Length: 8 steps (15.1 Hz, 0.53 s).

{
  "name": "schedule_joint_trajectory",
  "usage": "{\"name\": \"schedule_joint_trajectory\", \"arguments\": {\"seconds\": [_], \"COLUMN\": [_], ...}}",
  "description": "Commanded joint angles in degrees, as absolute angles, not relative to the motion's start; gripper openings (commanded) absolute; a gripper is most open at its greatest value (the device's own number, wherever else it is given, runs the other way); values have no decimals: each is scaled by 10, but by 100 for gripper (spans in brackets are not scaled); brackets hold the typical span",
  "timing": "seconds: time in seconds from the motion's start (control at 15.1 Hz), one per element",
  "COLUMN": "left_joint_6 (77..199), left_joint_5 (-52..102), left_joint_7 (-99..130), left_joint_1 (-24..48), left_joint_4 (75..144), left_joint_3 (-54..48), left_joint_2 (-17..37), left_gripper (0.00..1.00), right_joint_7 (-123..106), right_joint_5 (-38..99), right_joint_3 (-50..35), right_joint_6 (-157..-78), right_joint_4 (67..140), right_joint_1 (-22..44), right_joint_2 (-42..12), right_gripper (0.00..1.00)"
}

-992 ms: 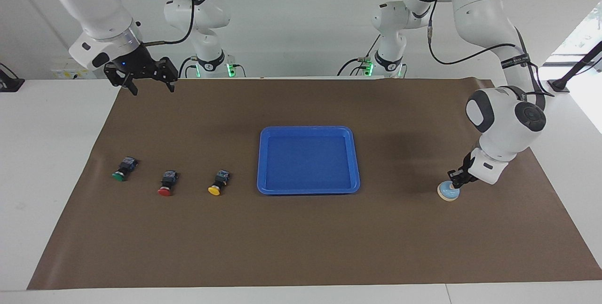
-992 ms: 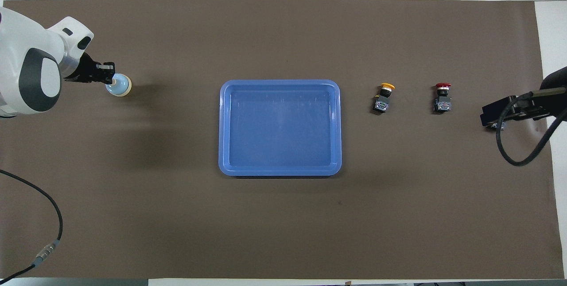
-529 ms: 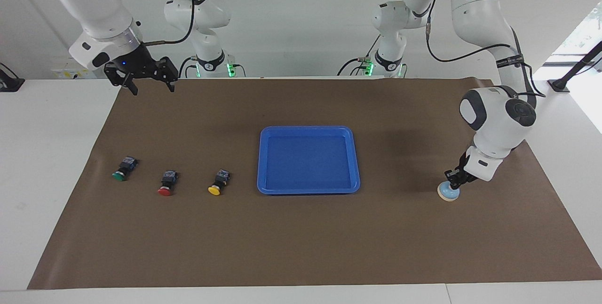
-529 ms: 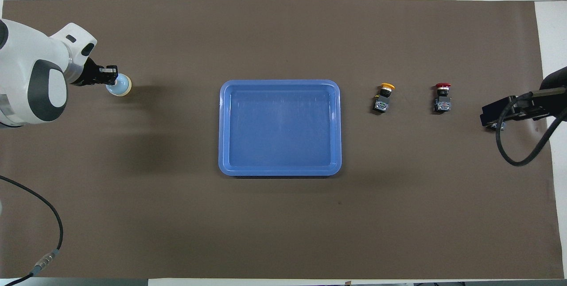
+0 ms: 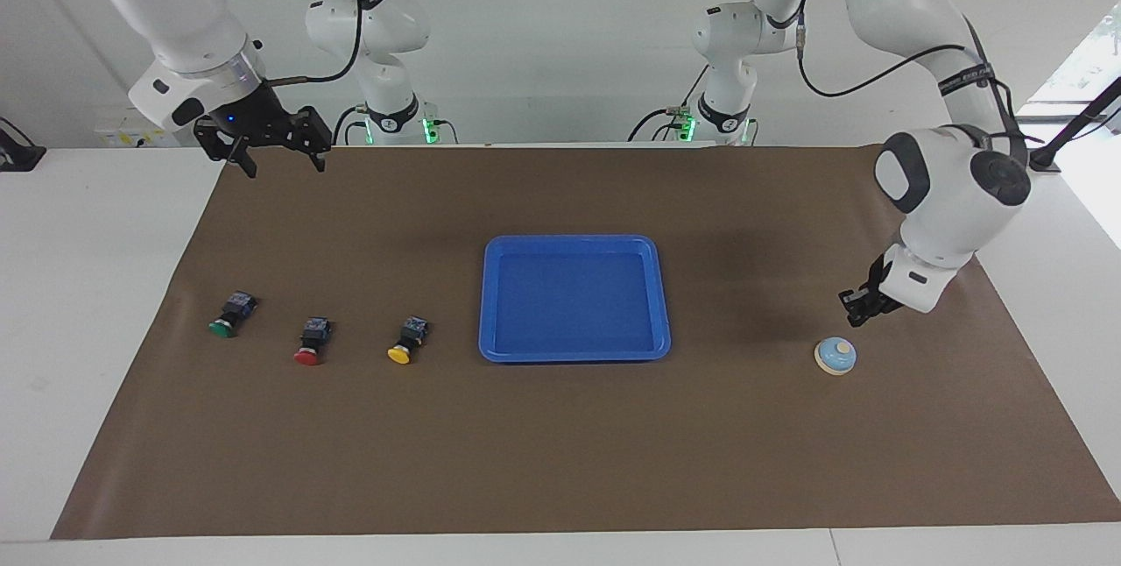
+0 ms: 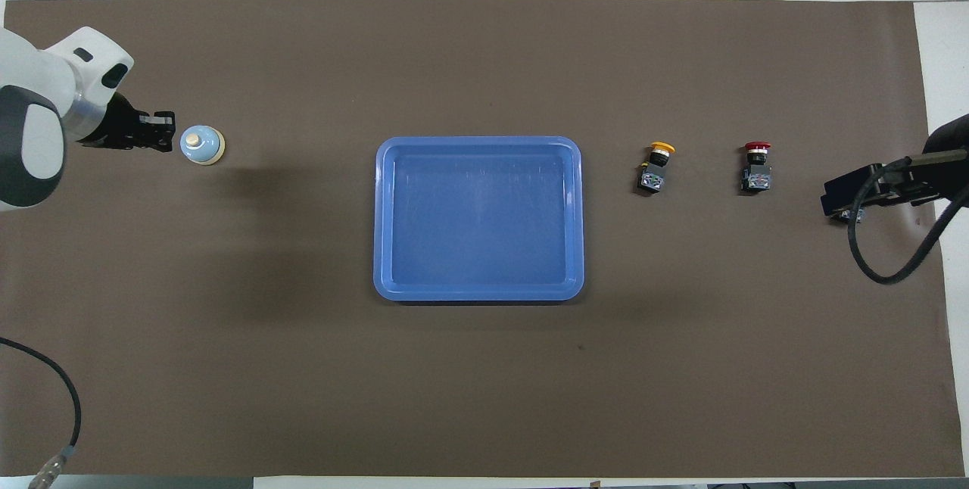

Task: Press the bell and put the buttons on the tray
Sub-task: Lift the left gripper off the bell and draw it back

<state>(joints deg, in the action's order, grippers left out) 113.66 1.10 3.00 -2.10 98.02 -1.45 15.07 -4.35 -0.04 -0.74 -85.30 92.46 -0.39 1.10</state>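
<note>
Bell is sitting upright on the brown mat toward the left arm's end of the table, knob pointing straight up, well apart from the tray lying flat at the middle.

Three buttons are lying on their sides in a row toward the right arm's end: yellow button nearest the tray, then red button, then green button. Each long axis is running toward and away from the robots, caps pointing away from them.

Left gripper is hanging just beside the bell, fingers pressed together, holding nothing; half a second ago it was pressing on the knob, now it is lifting clear.

Right gripper is waiting over its end of the mat, fingers spread, unchanged
</note>
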Motion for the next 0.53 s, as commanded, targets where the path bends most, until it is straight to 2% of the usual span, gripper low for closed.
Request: {"name": "schedule_joint_trajectory", "arguments": {"seconds": [0.0,0.13,0.2,0.26,0.33,0.46], "left_joint_6": [1067,1033,1015,998,981,965], "left_joint_5": [-1,-1,-1,-1,-1,-1], "left_joint_7": [41,40,40,40,40,35], "left_joint_1": [-24,-23,-20,-18,-17,-17], "left_joint_4": [1001,1000,1000,999,998,997], "left_joint_3": [-17,-18,-18,-18,-19,-22], "left_joint_2": [71,36,20,6,-4,-18], "left_gripper": [0,1,22,39,64,92], "right_joint_7": [-53,-54,-54,-54,-54,-53], "right_joint_5": [-2,-2,-2,-2,-2,-2], "right_joint_3": [-10,-10,-10,-10,-10,-10], "right_joint_6": [-854,-854,-854,-854,-854,-854], "right_joint_4": [935,935,935,935,935,935], "right_joint_1": [-10,-10,-10,-10,-10,-10], "right_joint_2": [21,21,21,21,21,21], "right_gripper": [100,100,100,100,100,100]}}
